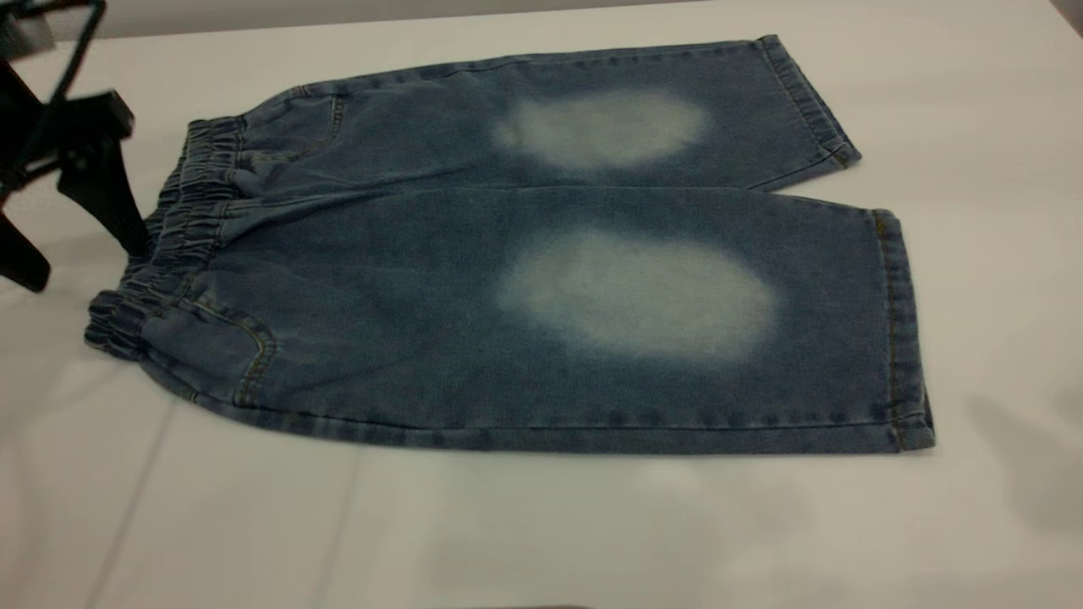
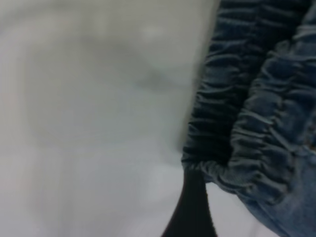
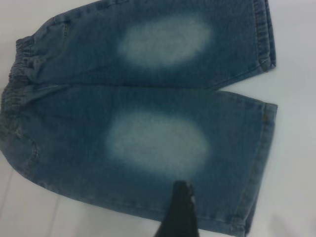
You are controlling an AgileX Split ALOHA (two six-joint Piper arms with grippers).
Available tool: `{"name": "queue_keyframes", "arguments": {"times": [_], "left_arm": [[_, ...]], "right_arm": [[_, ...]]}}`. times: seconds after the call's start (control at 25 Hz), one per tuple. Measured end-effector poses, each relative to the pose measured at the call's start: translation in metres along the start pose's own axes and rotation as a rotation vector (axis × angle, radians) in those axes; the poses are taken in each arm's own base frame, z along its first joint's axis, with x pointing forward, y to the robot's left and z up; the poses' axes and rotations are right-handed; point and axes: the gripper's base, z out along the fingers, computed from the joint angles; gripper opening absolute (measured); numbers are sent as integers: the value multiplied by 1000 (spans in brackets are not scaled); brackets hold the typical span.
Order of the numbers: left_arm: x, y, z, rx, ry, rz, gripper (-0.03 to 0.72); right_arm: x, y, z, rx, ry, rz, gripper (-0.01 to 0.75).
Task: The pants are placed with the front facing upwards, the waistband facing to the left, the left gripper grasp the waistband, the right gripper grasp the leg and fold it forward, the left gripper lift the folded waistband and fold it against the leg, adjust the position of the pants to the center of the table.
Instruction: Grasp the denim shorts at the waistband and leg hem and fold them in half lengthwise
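— Where are the pants (image 1: 508, 279) right now?

— Flat on the table (image 1: 541, 524), front up, both pale ovals showing, the waistband (image 1: 169, 245) turned toward my left side and the legs running off to my right. They lie a little askew, the far leg angled away from the near leg (image 1: 634, 338). That layout suits me: each end sits near the arm meant to take it.

— And your left gripper (image 1: 101, 186)?

— It is above the waistband, about midway along the ruffled edge. One black finger (image 2: 192, 207) hangs above the gathered denim where the band curls up off the table. My fingers are apart there; both show, so I claim no hold yet.

— The right gripper (image 3: 180, 210)?

— It hangs above the near leg, looking down on the whole garment. A single dark fingertip shows over the lower hem side, and how wide it stands I cannot tell. I judge it is lining up for the leg.

— What about the surface?

— Plain, pale and smooth, with faint shadows toward the near edge and plenty of bare room around the pants. Denim should slide on it easily, so a loose pinch could drag the cloth rather than lift it.
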Motion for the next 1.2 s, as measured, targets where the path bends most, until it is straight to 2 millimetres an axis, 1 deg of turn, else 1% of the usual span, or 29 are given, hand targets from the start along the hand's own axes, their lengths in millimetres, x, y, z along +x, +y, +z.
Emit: {"name": "queue_keyframes", "arguments": {"times": [0.16,0.32,0.4,0.52,0.88,1.08,1.12,1.2], "left_arm": [[2,1,7,-4,25,-3,552],[3,3,8,-21,35,22,552],[6,5,10,-36,73,40,552],[10,8,18,-59,118,63,552],[8,13,45,-72,96,61,552],[8,14,50,-70,104,52,551],[7,13,50,-68,104,49,545],[8,13,50,-65,104,42,502]], "right_arm": [[0,0,0,0,0,-2,561],[0,0,0,0,0,-3,561],[0,0,0,0,0,-3,561],[0,0,0,0,0,-3,561],[0,-1,0,7,1,-10,561],[0,-1,0,8,1,-11,561],[0,-1,0,8,1,-11,561],[0,-1,0,8,1,-11,561]]}}
